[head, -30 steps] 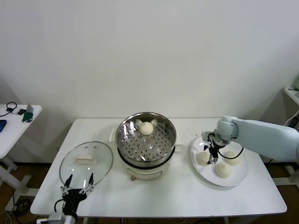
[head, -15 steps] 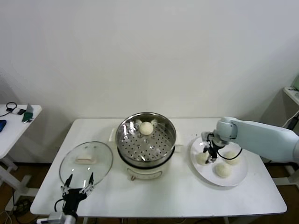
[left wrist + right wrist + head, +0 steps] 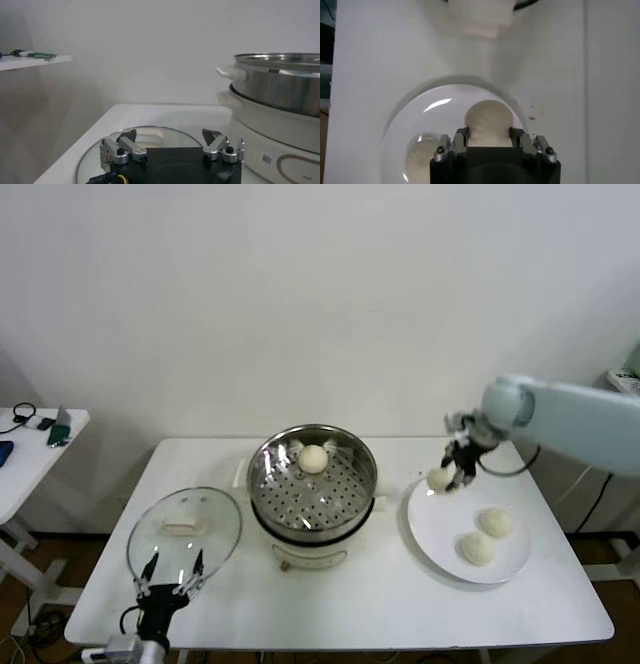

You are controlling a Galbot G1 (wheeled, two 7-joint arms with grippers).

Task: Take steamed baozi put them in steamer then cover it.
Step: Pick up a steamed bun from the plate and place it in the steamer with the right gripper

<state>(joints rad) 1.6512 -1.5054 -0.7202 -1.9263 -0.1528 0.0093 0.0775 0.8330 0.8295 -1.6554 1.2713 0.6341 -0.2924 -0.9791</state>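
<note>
Plain white wall [image 3: 320,294]; white table [image 3: 330,609]; small side table [image 3: 30,449] at left.

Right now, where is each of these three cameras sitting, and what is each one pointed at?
Head view: on the robot's head, looking forward and down at the table; both arms show, the right gripper holding a baozi above the plate.
Left wrist view: on the left wrist, low over the glass lid, beside the steamer; the open left gripper shows.
Right wrist view: on the right wrist, looking down over the held baozi at the plate.
Shared: head and left wrist views both show steamer and lid.
</note>
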